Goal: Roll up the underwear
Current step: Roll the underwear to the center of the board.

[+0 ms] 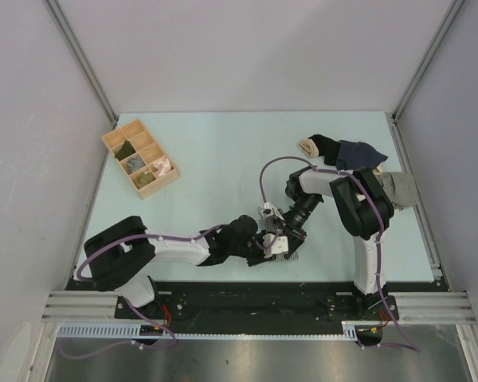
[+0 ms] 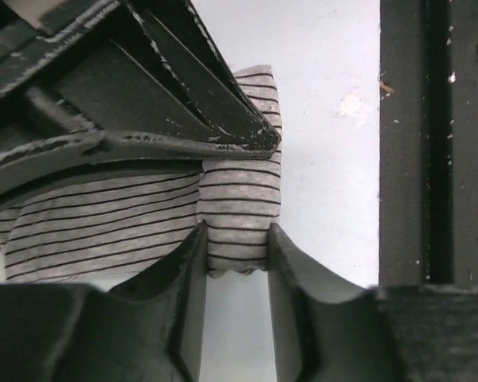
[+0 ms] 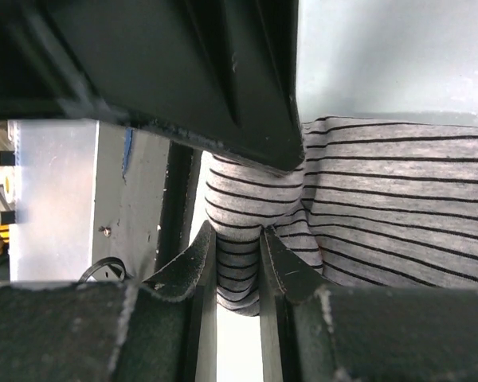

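The underwear is grey knit cloth with thin dark stripes. In the top view it lies near the table's front edge (image 1: 280,247), mostly hidden under both grippers. My left gripper (image 1: 264,243) is closing on a folded end of the underwear (image 2: 237,199); the cloth sits between its fingertips (image 2: 193,263). My right gripper (image 1: 291,236) is shut on another bunched fold of the underwear (image 3: 239,263), with more striped cloth spreading to the right (image 3: 398,207). Each wrist view shows the other gripper's black body just above the cloth.
A wooden divided box (image 1: 141,157) with small cloth items stands at the back left. A pile with a navy garment (image 1: 358,151) and a beige-grey garment (image 1: 400,188) lies at the back right. The black front rail (image 2: 434,143) runs close beside the underwear.
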Robot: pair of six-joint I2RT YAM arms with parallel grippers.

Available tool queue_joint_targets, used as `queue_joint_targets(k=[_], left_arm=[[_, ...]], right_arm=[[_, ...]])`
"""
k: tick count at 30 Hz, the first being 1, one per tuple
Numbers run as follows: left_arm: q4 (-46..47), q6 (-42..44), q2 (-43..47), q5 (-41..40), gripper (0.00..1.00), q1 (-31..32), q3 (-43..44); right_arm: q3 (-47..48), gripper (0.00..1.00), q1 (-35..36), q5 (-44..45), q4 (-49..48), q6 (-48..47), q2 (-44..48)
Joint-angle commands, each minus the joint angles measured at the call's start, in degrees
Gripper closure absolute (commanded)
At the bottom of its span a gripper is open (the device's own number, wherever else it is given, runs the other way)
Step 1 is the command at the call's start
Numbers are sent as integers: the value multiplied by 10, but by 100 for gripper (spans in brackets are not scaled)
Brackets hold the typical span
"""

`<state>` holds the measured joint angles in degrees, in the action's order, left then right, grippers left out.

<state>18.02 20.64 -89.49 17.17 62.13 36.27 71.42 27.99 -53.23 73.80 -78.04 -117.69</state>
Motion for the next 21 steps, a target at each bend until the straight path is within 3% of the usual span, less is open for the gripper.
queue_joint_targets(k=[1,3,6,7,13,17,18,21], left_arm=[[-62,-2,-33,34,71,4,37],[-80,-24,-54,45,85,-2,52],[-127,-67,-88,108,92,-38,79],[-134,-77,-108,128,93,-50,82],[-142,-147,-166,260,94,-136,88],[-134,-197,-210,312,93,-183,98],[-136,-205,-223,320,91,-198,107],[-157,-227,-270,343,87,-221,131]], right_arm=[[-1,82,0,4,-14,32,10],[-1,78,-5,9,-35,51,24],[-1,68,-33,34,-89,114,82],[-1,64,-48,38,-102,136,102],[-10,59,-145,55,-162,145,231],[-54,55,-149,50,-176,73,312],[-71,53,-144,43,-176,11,351],[-165,45,-93,44,-230,-70,416]])
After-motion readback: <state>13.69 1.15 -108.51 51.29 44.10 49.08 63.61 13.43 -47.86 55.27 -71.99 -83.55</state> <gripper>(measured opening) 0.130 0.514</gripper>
